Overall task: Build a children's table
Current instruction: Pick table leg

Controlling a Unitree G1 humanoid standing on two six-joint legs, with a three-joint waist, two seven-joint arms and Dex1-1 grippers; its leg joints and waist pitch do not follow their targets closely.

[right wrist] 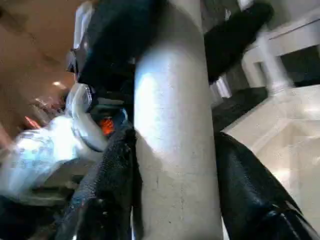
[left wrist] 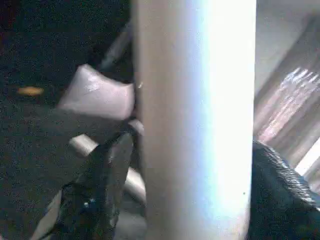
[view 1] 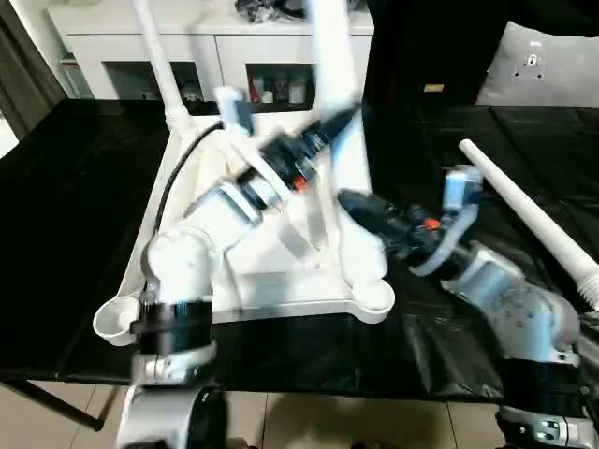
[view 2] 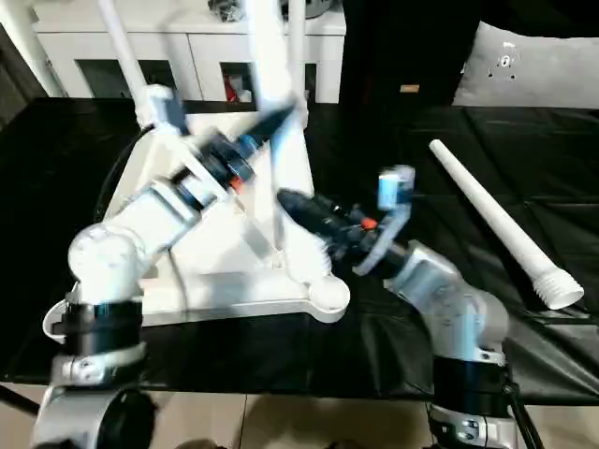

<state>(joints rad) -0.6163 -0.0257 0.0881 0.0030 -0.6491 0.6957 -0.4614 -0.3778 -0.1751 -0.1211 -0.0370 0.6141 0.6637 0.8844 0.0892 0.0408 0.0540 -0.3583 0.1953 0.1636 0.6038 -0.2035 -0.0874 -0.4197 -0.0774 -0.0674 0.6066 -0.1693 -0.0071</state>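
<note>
The upturned children's table [view 1: 281, 271] lies ribs-up on the black bench; an upright leg [view 1: 329, 65] rises at its near right corner — the left gripper [view 1: 342, 117] straddles it, fingers [left wrist: 100, 185] on either side; lower down, the right gripper [right wrist: 170, 165] clamps the same leg; a loose leg [view 2: 496, 224] lies toward the bench's right edge; no legible writing.

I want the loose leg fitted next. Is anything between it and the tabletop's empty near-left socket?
No loose object lies on the cloth between the loose leg and that socket. Only the two arms cross the gap, the right gripper clamped on the upright leg.
</note>
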